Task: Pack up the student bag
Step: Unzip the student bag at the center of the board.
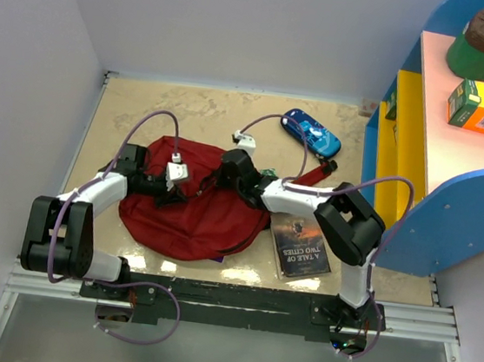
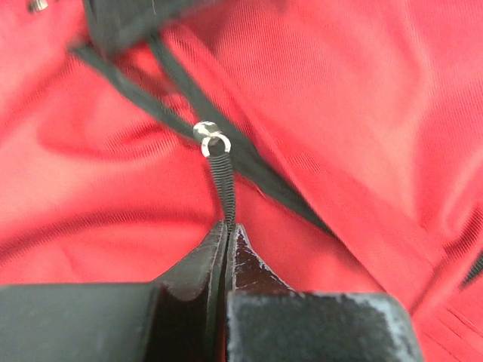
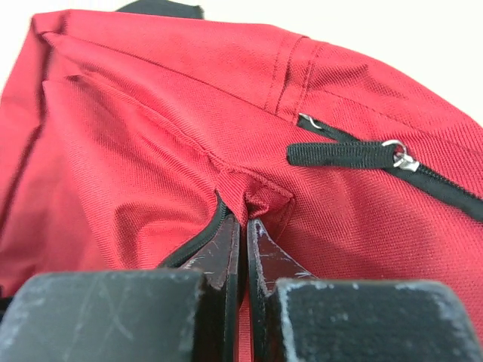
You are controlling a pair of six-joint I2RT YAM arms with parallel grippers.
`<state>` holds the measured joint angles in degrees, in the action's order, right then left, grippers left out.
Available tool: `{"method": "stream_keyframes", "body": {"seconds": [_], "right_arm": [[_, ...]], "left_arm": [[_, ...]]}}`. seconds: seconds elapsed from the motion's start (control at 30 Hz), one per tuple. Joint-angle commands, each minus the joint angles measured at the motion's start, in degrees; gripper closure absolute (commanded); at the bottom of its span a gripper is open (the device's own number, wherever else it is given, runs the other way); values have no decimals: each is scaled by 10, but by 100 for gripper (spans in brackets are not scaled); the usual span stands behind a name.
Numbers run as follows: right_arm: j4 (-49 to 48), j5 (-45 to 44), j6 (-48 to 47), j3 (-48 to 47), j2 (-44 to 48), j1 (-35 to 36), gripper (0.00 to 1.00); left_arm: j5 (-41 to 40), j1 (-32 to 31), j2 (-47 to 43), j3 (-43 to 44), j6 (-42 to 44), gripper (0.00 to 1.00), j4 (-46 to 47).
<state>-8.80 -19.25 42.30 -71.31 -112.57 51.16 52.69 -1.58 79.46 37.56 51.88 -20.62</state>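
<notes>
Student bag [image 1: 190,214] lies flat mid beige tabletop [image 1: 197,110], white walls [image 1: 242,24] around, blue shelf unit [image 1: 449,205] at right. Left gripper [image 2: 228,230] clamps zipper pull cord [image 2: 223,188]; right gripper [image 3: 243,222] pinches a fold of the bag's fabric.

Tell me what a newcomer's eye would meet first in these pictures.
The dark-red student bag lies in the middle, with both tools on it. The left tool is shut on its zipper pull; the right tool pinches its fabric. A blue pencil case lies behind it.
</notes>
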Motion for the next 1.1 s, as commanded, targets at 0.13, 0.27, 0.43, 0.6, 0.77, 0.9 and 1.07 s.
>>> {"method": "stream_keyframes", "body": {"seconds": [0.13,0.27,0.43,0.6,0.77,0.9,1.07], "right_arm": [[-161,48,47,127,68,-38,85],[-129,60,39,99,54,-31,53],[-99,45,15,88,111,-27,34],[-96,-66,-21,136,180,80,29],[-97,-125,3,174,162,199,28],[-56,-159,18,138,109,233,29],[-7,-217,21,86,69,252,30]], "left_arm": [[0,2,-8,-6,31,100,-53],[6,2,-20,-3,14,100,-41],[27,1,-21,19,-53,100,14],[37,1,8,51,-140,100,92],[34,1,27,72,-165,100,113],[32,1,32,82,-151,100,90],[34,1,33,90,-126,100,60]]}}
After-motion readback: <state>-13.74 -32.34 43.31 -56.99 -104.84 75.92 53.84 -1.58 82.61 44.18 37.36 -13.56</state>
